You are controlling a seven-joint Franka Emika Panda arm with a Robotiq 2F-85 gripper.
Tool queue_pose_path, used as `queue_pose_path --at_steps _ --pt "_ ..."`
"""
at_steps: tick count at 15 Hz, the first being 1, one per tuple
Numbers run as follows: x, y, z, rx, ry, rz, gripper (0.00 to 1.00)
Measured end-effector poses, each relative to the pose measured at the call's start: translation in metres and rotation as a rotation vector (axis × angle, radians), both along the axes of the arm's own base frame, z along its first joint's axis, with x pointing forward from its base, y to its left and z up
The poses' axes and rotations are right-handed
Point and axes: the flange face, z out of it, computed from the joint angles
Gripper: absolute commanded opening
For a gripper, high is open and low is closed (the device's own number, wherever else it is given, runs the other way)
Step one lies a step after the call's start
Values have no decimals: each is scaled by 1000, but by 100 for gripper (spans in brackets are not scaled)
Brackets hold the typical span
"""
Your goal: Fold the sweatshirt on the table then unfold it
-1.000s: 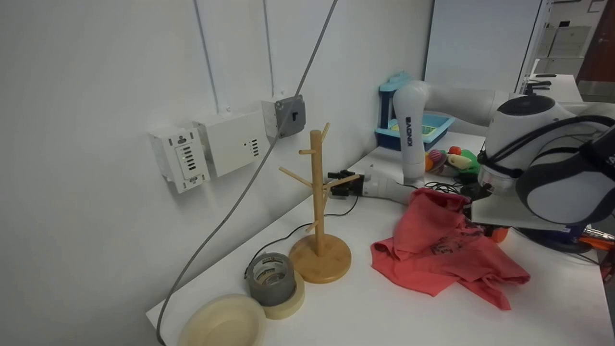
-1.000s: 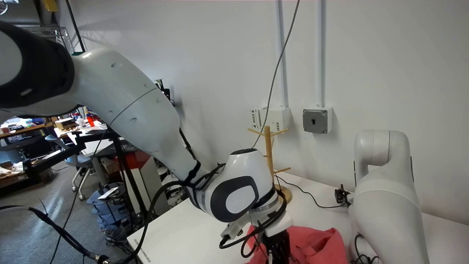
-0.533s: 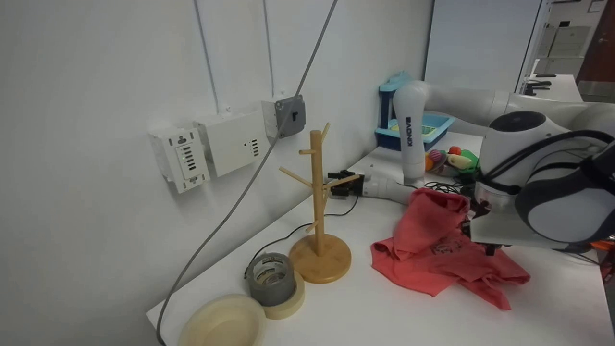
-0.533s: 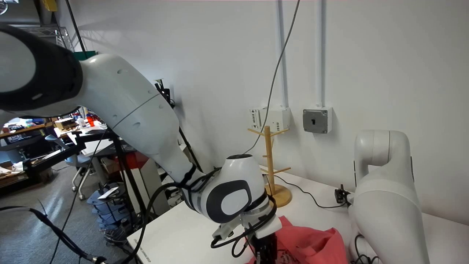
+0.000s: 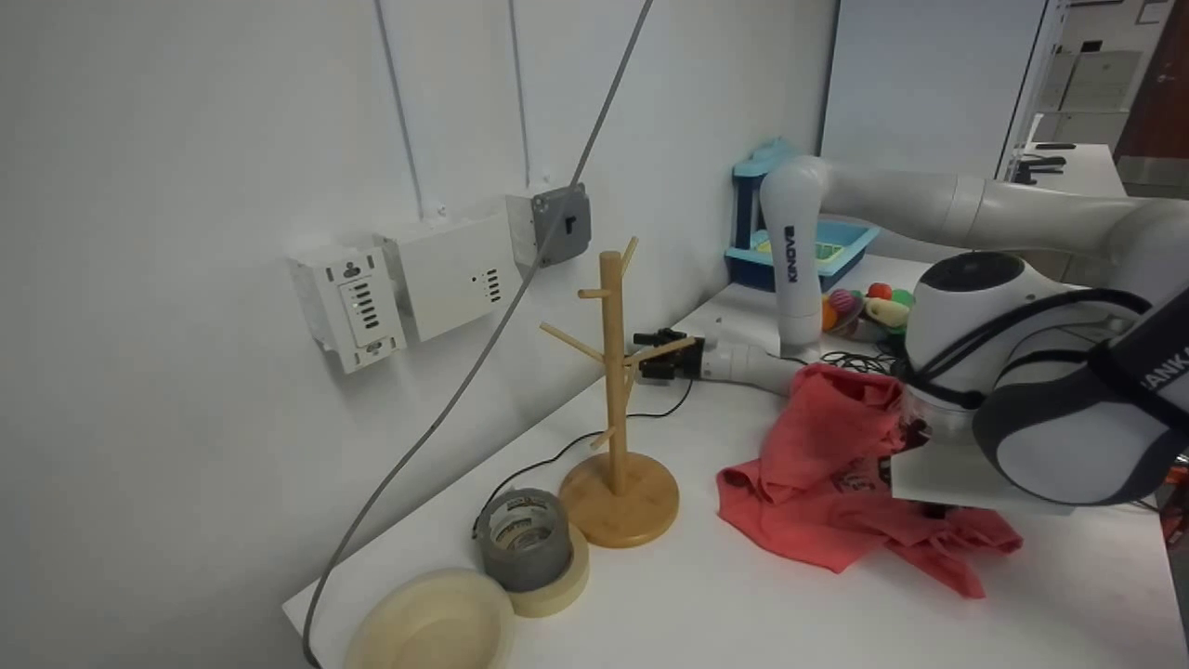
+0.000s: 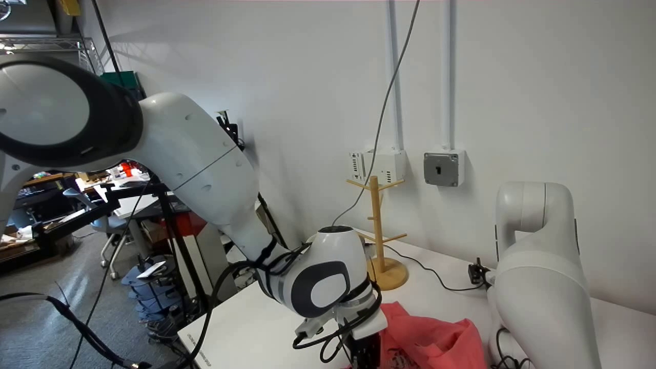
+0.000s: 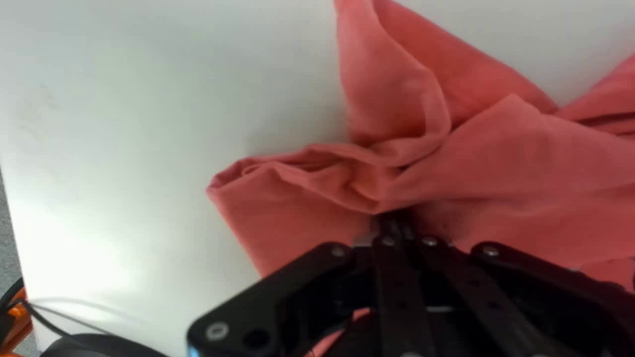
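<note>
Lying rumpled on the white table (image 5: 687,613), the sweatshirt (image 5: 817,525) is neither squared into a fold nor spread flat; one part is doubled over, while loose ends stick out across the tabletop. In the wrist view we see the gripper (image 7: 395,225) down at the cloth, its fingers (image 7: 399,292) pressed together; the tips are dark and blurred against the fabric, so we cannot make out whether a thin fold is caught between them. Which half of the task is in hand we can only judge — the splayed, uneven edges lean us toward unfolding, though a rough fold half made would look much the same. The next move, we think, hangs on that hidden contact; if cloth is pinched, we should lift a little and draw it outward; if not, we should part the fingers, straddle a raised crease and close on it — fingertips held together could only shove the garment along. We would pull away from the Kinova arm (image 5: 794,242), which in an exterior view stands just beside the sweatshirt's upper end; cloth dragged that way might snag.
</note>
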Motion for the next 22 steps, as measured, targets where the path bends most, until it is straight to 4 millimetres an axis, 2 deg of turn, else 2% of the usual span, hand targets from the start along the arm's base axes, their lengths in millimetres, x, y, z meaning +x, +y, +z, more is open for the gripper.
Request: queue_pose_path --at_steps 7,10,18,22 --pt "1 -6 1 37 6 -45 0" --pt "-4 0 1 60 28 -30 0" --pt "-34 41 1 120 116 62 0" --pt "-59 74 1 151 153 126 0"
